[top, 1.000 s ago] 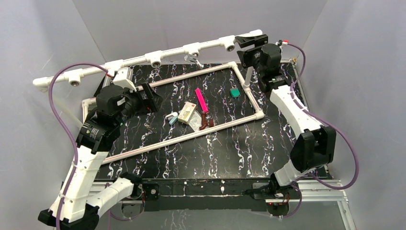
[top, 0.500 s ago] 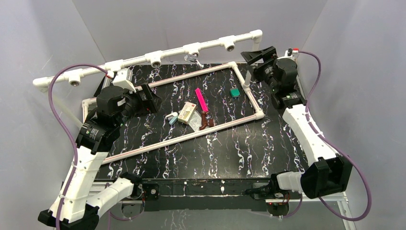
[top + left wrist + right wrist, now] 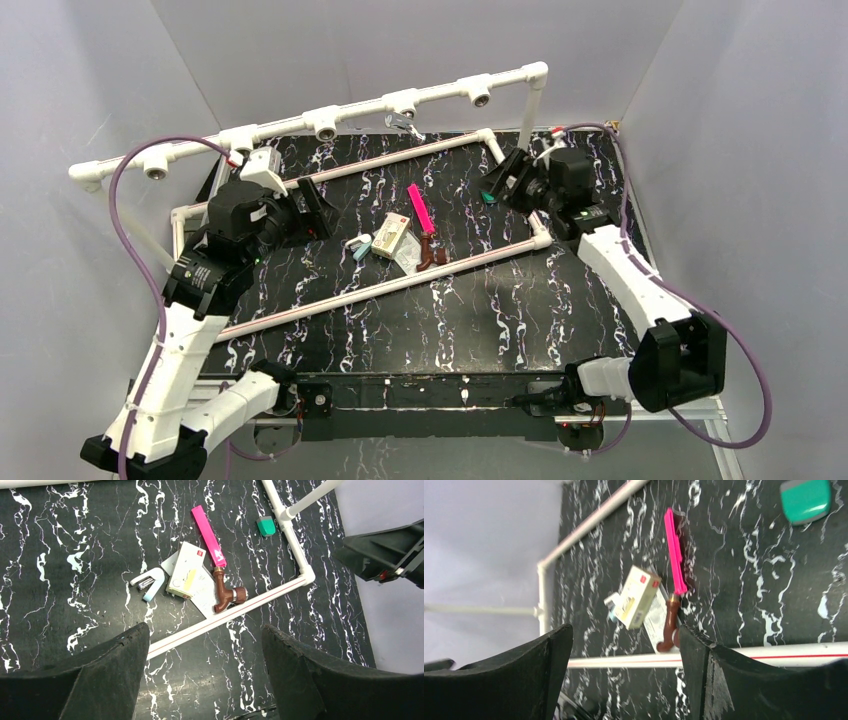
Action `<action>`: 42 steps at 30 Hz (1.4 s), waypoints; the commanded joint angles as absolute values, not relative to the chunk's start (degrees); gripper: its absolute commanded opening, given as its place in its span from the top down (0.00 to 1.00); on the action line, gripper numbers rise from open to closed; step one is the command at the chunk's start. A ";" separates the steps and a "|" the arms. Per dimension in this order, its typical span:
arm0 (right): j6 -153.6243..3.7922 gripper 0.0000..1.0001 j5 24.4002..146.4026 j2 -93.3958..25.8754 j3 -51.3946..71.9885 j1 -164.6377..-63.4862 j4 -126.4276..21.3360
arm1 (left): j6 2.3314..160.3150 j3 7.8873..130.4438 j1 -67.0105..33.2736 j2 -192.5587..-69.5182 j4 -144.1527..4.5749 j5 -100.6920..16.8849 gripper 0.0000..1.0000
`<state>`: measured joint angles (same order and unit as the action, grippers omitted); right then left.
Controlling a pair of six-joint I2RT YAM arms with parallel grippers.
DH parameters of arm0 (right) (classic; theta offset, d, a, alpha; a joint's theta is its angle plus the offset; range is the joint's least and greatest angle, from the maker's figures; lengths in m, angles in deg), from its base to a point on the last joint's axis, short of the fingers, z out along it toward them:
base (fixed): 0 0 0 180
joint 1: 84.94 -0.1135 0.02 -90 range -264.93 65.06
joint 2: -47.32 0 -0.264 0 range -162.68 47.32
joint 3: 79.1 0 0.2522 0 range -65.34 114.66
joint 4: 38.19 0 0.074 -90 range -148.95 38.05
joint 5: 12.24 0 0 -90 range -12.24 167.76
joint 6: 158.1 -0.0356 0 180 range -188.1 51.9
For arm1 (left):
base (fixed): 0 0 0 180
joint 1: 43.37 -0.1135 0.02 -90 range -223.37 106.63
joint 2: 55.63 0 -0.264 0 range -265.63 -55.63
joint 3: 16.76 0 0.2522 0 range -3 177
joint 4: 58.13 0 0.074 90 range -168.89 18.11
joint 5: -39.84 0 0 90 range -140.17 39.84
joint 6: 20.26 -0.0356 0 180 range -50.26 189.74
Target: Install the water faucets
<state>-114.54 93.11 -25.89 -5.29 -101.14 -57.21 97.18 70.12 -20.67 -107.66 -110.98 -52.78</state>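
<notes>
The left tool (image 3: 205, 632) hangs apart and empty at the left. On the desk (image 3: 500, 310), the reddish-brown faucet (image 3: 225, 592) lies just beside the near white pipe (image 3: 260, 600). The right tool (image 3: 624, 630), also apart and empty, should descend squarely across its body, clear of that pipe and the pink strip (image 3: 207, 532).

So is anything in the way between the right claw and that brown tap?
Nothing visible lies between the open right gripper and the brown faucet. It is hemmed in, though: the pink strip ends at its threaded end, and the white frame pipe runs close along its spout side.
</notes>
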 commanded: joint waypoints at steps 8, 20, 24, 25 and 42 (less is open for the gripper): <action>-98.68 0.14 85.85 -37.02 -3.88 -114.13 -64.54 | 97.44 68.20 -20.42 -107.83 -112.47 -52.89 0.21; -84.13 0.12 84.21 -48.91 3.47 -117.69 -70.90 | 97.43 67.43 -20.42 -108.17 -112.24 -52.45 0.21; -78.57 0.10 83.22 -49.67 4.23 -118.70 -70.22 | 97.34 67.10 -20.43 -108.43 -112.26 -52.30 0.21; -77.11 0.10 84.00 -49.89 4.41 -118.76 -69.97 | 97.30 67.13 -20.43 -108.52 -112.28 -52.22 0.20; -42.73 0.11 85.83 -50.08 2.41 -123.14 -64.45 | 97.01 66.09 -20.17 -108.73 -111.83 -50.16 0.21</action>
<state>-54.69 85.03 -50.46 2.17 -122.56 -66.78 97.43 66.91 -20.58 -109.32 -111.77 -50.77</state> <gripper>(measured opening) 0.900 0.795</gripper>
